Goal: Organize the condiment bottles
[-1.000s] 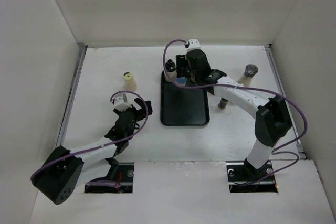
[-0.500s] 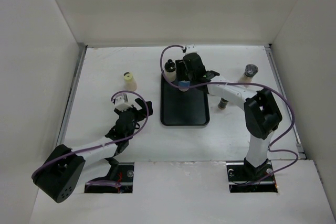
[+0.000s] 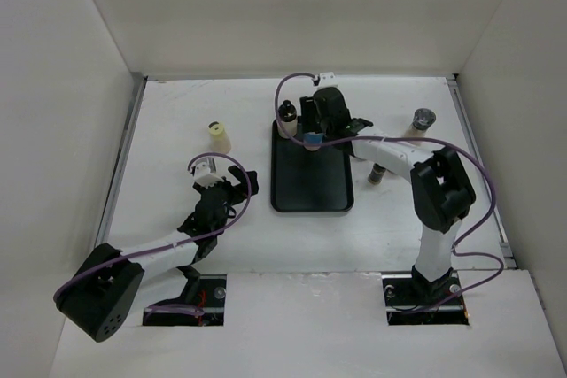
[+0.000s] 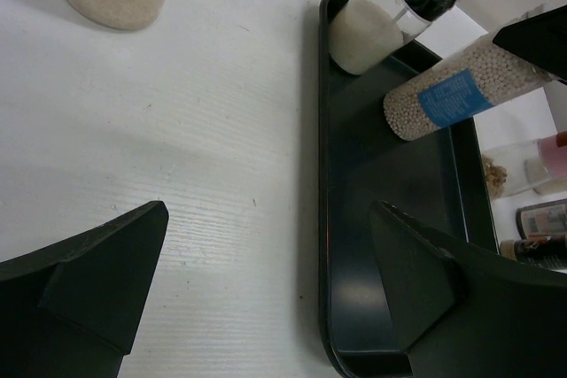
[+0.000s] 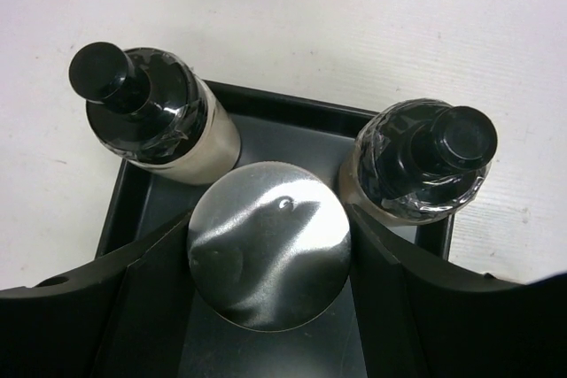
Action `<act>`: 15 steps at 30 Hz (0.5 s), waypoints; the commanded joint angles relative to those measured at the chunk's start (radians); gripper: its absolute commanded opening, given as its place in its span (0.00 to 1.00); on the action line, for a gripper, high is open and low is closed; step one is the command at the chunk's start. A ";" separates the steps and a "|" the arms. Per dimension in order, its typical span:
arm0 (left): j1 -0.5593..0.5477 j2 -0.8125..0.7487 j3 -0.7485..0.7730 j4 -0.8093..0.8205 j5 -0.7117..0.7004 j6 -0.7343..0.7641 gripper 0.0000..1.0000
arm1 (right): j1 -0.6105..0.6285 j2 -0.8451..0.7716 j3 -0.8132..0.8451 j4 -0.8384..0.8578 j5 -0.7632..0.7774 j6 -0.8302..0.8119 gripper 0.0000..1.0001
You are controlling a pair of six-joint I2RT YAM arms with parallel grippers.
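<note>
My right gripper (image 3: 311, 128) is shut on a blue-labelled bottle (image 3: 310, 141) at the far end of the black tray (image 3: 310, 192). In the right wrist view its silver cap (image 5: 268, 245) sits between my fingers (image 5: 142, 298), with two black-capped bottles (image 5: 155, 121) (image 5: 425, 170) standing in the tray's far corners. The left wrist view shows the blue-labelled bottle (image 4: 447, 95) full of white beads beside a black-capped bottle (image 4: 381, 15). A pale-yellow-capped bottle (image 3: 217, 137) stands on the table, left of the tray. My left gripper (image 3: 236, 183) is open and empty beside the tray's left edge (image 4: 323, 219).
A grey-capped bottle (image 3: 422, 121) stands at the far right and a small bottle (image 3: 376, 174) stands right of the tray under my right arm. A pink-capped bottle (image 4: 554, 152) and others show beyond the tray. White walls enclose the table on three sides.
My right gripper has moved down over the tray's far end with the blue-labelled bottle in it. The left arm has not moved.
</note>
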 commanded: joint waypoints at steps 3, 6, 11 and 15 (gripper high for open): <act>0.003 -0.005 0.012 0.057 0.010 -0.005 1.00 | -0.009 -0.061 -0.019 0.101 -0.008 0.005 0.81; 0.009 0.001 0.012 0.057 0.012 -0.005 1.00 | -0.009 -0.115 -0.026 0.087 -0.015 0.003 0.92; 0.011 -0.027 0.003 0.057 0.004 -0.005 1.00 | -0.006 -0.285 -0.112 0.085 -0.015 0.028 0.98; 0.008 0.002 0.012 0.057 0.018 -0.005 1.00 | -0.068 -0.432 -0.253 0.094 0.010 0.080 0.93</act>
